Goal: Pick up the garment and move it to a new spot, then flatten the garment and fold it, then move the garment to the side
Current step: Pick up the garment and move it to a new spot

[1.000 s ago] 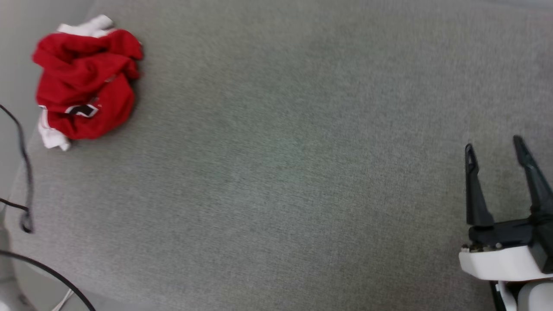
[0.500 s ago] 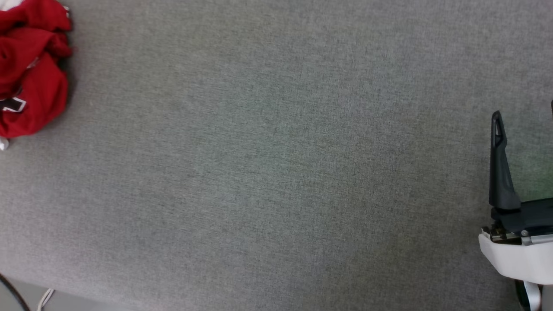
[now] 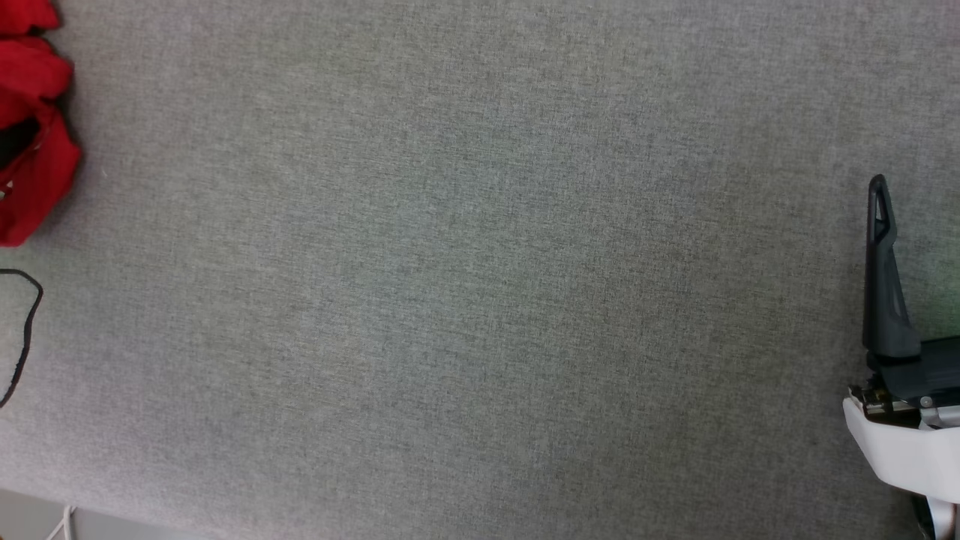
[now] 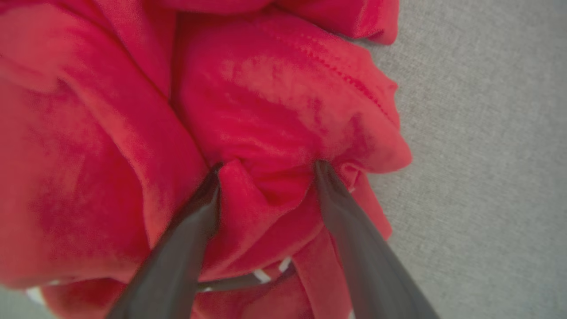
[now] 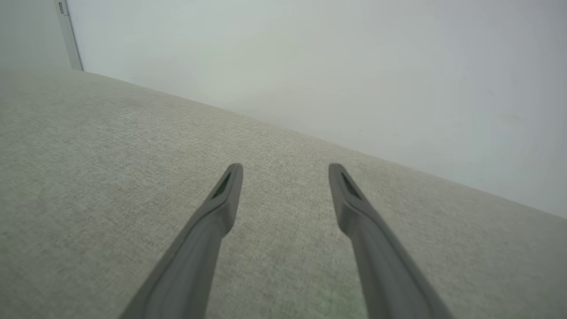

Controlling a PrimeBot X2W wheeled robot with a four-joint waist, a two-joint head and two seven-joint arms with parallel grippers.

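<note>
Amid garment (image 4: pixel 274 88) folds, splayed left hand (image 4: pixel 266 165)

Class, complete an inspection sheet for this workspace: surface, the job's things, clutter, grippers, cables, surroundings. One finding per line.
Surface: grey woven surface, flat.
Job's things: garment, red, crumpled in a heap, not yet flattened.
Clutter: nothing seen.
Grippers: left gripper open, pressed into the garment astride a fold; right gripper open, holding nothing, above the surface.
Cables: black cable at the head view's left edge; white cable at its lower left corner.
Surroundings: pale wall behind the surface.
</note>
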